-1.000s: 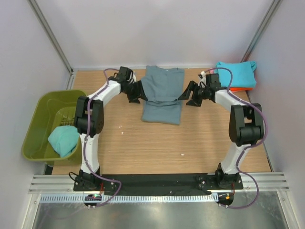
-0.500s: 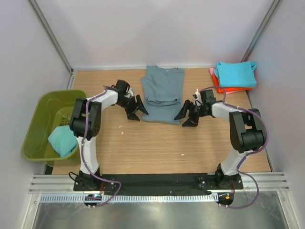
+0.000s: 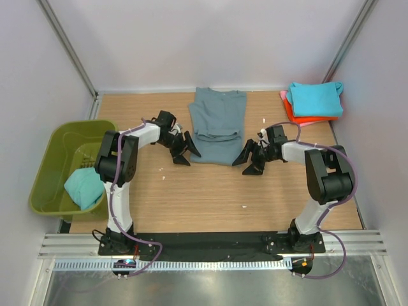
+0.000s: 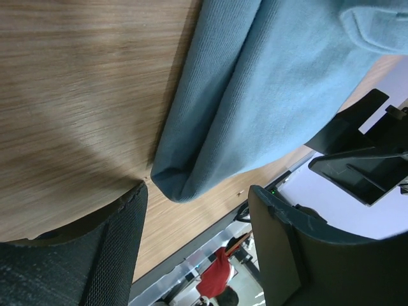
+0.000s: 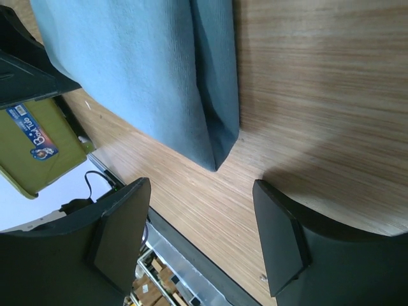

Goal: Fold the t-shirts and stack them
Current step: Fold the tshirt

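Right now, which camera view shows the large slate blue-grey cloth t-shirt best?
The top external view: the slate blue-grey t-shirt shows whole there, with its folds. Each wrist view shows only one near corner of it, close up.

Only one item is readable. A blue rectangular sticker (image 5: 33, 135) with white lettering sits on the wall of the olive-green plastic tub (image 5: 19, 169), at the left side of the scene, and shows only in the right wrist view. The second word reads "Tub". The first word starts with "G"; the rest is too small to tell. A small round graphic at one end is illegible.
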`<state>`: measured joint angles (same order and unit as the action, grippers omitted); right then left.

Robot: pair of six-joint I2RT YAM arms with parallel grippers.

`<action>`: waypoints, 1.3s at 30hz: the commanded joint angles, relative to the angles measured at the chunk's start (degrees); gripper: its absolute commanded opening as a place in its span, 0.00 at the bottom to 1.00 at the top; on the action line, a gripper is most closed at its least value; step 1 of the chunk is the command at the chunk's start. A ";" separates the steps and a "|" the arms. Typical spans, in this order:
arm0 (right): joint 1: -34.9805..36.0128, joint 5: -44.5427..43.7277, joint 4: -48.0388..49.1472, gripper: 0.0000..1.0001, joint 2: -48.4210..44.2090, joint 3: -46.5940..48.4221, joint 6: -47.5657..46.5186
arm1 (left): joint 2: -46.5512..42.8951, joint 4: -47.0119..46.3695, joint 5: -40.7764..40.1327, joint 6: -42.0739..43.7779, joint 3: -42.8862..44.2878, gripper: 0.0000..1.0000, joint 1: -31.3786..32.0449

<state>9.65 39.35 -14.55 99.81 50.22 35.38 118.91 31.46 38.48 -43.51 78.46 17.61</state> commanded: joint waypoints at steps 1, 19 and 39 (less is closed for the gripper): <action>0.37 -0.68 2.94 0.71 1.09 0.41 1.27 | 1.50 -1.40 0.37 -0.88 -0.32 0.66 0.32; 0.63 -1.91 7.34 0.44 4.52 1.38 2.68 | 3.69 -3.07 -1.92 -1.14 1.26 0.41 0.24; -0.42 -3.05 7.52 0.01 1.89 3.05 1.54 | 0.10 -4.04 -2.80 -1.32 -1.28 0.00 0.41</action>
<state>9.74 37.71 -7.09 106.10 53.04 37.80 121.73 28.36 38.06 -45.10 78.59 17.96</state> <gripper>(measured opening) 0.054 0.022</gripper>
